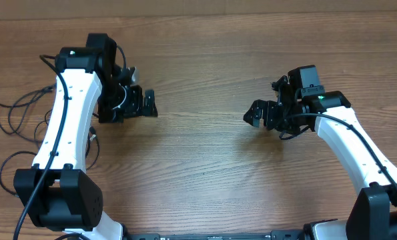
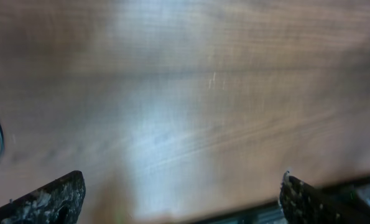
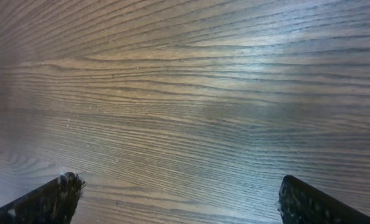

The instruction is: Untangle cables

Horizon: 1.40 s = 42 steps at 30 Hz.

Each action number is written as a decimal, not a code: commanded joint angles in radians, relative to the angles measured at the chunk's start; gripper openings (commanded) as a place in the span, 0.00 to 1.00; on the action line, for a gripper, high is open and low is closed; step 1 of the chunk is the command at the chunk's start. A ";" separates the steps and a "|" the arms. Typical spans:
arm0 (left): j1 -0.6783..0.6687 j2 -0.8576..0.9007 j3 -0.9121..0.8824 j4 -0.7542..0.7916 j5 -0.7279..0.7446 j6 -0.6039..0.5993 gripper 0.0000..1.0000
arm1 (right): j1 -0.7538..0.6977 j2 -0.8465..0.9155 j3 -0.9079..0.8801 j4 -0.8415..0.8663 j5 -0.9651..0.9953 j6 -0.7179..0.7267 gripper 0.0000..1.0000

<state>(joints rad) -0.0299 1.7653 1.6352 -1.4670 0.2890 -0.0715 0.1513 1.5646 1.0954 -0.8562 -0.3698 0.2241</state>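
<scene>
Both my left gripper (image 2: 181, 199) and right gripper (image 3: 178, 199) stand spread wide, gripping nothing; cables (image 1: 15, 112) lie beside my left arm.

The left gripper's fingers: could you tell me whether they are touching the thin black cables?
Apart. Overhead view shows the left gripper over the wooden table, with the thin black cables lying clear of it.

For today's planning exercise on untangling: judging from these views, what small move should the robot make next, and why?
Probably swing the left gripper toward the cables looping at the left side of the table. Both it and the right gripper are open and empty over bare wood, and the cables lie much closer to the left one.
</scene>
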 commanded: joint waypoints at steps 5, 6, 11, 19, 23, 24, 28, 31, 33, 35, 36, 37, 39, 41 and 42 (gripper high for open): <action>-0.003 0.005 0.016 -0.130 -0.025 0.014 0.99 | -0.032 0.003 0.117 -0.093 0.063 -0.020 1.00; -0.003 0.005 0.016 -0.143 -0.036 0.012 1.00 | -0.033 0.003 0.126 -0.118 0.095 -0.019 1.00; -0.011 0.002 0.016 -0.195 -0.057 0.012 1.00 | -0.035 0.003 0.134 -0.199 0.170 -0.011 1.00; -0.097 -0.066 0.015 -0.204 -0.116 -0.016 1.00 | -0.035 0.001 0.134 -0.285 0.171 -0.013 1.00; -0.156 -0.145 0.015 -0.203 -0.170 -0.057 1.00 | -0.035 -0.018 0.119 -0.317 0.171 -0.013 1.00; -0.172 -0.172 0.014 -0.198 -0.172 -0.056 1.00 | -0.035 -0.027 0.113 -0.315 0.172 -0.014 1.00; -0.222 -0.293 0.002 -0.165 -0.227 -0.091 1.00 | -0.035 -0.075 0.088 -0.297 0.193 -0.017 1.00; -0.241 -0.404 -0.030 -0.129 -0.268 -0.106 1.00 | -0.035 -0.124 0.082 -0.288 0.198 -0.017 1.00; -0.241 -0.483 -0.071 -0.095 -0.271 -0.105 1.00 | -0.035 -0.161 0.082 -0.285 0.198 -0.021 1.00; -0.241 -0.569 -0.129 -0.052 -0.271 -0.105 0.99 | -0.035 -0.200 0.081 -0.286 0.212 -0.021 1.00; -0.241 -0.618 -0.167 -0.026 -0.272 -0.105 1.00 | -0.035 -0.219 0.079 -0.285 0.216 -0.023 1.00; -0.241 -0.661 -0.203 -0.001 -0.274 -0.106 1.00 | -0.035 -0.240 0.072 -0.282 0.217 -0.024 1.00; -0.241 -0.767 -0.293 0.059 -0.274 -0.108 0.99 | -0.035 -0.289 0.043 -0.266 0.217 -0.024 1.00; -0.241 -0.863 -0.367 0.105 -0.279 -0.111 1.00 | -0.035 -0.343 -0.002 -0.243 0.216 -0.024 1.00; -0.241 -0.918 -0.405 0.126 -0.288 -0.121 1.00 | -0.035 -0.369 -0.026 -0.230 0.216 -0.024 1.00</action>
<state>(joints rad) -0.2687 0.9546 1.3121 -1.3724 0.0284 -0.1604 0.1192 1.2579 1.1210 -1.0988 -0.1673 0.2081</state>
